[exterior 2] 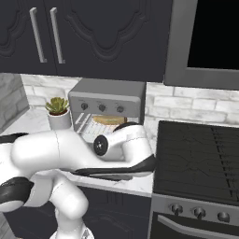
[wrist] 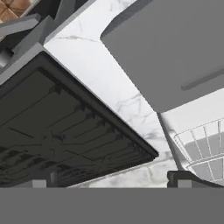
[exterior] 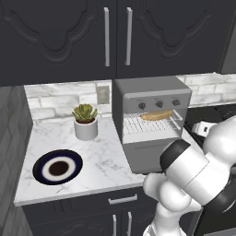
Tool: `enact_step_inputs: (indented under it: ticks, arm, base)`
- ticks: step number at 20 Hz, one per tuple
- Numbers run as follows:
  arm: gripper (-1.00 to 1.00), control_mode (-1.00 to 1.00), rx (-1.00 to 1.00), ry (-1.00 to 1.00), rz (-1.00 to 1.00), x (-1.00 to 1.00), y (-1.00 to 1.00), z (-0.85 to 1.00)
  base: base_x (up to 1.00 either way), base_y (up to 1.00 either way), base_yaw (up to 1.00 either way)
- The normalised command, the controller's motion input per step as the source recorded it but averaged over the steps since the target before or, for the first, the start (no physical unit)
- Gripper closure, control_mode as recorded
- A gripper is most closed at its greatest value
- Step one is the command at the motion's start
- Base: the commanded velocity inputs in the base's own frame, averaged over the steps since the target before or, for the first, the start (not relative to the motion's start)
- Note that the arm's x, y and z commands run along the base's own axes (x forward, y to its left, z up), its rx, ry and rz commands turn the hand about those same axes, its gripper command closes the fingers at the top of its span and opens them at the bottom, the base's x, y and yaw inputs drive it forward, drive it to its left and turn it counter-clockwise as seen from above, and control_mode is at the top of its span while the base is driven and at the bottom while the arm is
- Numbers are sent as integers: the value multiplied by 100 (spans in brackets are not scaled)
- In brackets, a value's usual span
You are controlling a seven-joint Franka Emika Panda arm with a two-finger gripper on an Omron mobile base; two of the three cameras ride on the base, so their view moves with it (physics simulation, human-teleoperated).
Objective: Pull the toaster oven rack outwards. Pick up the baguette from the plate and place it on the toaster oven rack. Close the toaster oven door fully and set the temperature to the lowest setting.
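The toaster oven [exterior: 152, 122] sits on the white marble counter [exterior: 106, 161], right by the wall; its door [exterior: 146, 156] hangs open and down in front. The rack [exterior: 152, 123] is pulled out a bit, and the baguette [exterior: 156, 115] lies on it, just under the three small knobs [exterior: 158, 104]. From my right side I see the same bread [exterior 2: 110, 120] on the rack [exterior 2: 88, 126], partly hidden behind my arm.

The plate [exterior: 58, 167] is near the front left of the counter, well apart from the oven, with no bread on it; a small green plant in a white pot [exterior: 85, 122] stands between the plate and the oven, closer to the wall. The dark stove [exterior 2: 200, 158] is just beside the counter on the right.

My claw [wrist: 111, 181] looks down at the grey door [wrist: 170, 48], the wire rack [wrist: 203, 146] and the stove [wrist: 57, 127]; my two finger tips [wrist: 183, 178] sit far apart at the bottom, so my claw is open and holds nothing.
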Motion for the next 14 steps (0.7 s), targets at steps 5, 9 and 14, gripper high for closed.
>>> enact_step_inputs:
  ticks: [5,9,14]
  arm:
    - [-100,-100,23,0,0,-19,-35,34]
    - [-100,-100,19,-10,-1,0,-13,29]
    - [-100,-100,26,-22,-2,0,-2,24]
  base:
    - [0,0,0]
    - [0,0,0]
    - [0,0,0]
